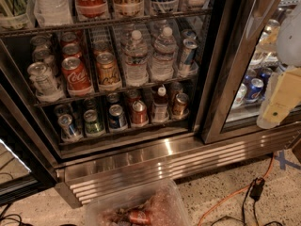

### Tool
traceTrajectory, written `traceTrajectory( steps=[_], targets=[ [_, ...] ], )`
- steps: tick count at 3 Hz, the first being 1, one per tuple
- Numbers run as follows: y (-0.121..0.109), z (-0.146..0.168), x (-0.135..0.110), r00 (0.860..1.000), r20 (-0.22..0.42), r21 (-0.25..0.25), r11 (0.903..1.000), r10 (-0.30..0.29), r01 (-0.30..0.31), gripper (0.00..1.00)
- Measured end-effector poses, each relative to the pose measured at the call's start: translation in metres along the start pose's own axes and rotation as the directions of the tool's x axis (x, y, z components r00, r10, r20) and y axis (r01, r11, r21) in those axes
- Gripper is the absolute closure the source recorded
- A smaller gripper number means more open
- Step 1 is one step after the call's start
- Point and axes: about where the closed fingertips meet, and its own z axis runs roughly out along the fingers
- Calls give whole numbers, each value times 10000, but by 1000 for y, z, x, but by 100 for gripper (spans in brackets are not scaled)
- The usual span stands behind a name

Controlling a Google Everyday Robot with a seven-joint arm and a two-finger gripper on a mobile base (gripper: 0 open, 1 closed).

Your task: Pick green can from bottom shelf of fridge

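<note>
The fridge (214,79) stands open in front of me, with its dark frame and wire racks in view. On the bottom shelf (122,132) a row of short cans stands. The green can (92,122) is second from the left, upright, with a silver lid. A blue-and-silver can (68,126) is to its left and a blue can (116,117) to its right. Further right are a red can (138,112), a small bottle (160,105) and a bronze can (180,104). My gripper (277,102), cream and white, hangs at the far right in front of the glass door, well away from the green can.
The rack above holds Coca-Cola cans (75,74) and water bottles (136,58). A glass door (244,55) stands at the right. The ribbed steel base (164,166) runs below. A clear plastic bin (136,208) and an orange cable (235,192) lie on the floor.
</note>
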Motion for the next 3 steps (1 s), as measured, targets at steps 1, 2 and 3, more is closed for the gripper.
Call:
traceTrajectory(
  steps=[1,2,3],
  targets=[
    [1,14,1,9996,262,49,9999,109,-111,0],
    [9,60,12,9968,607,-453,9977,528,-501,0],
    [24,131,20,9893,1114,-1087,9907,941,-820,0]
  ],
)
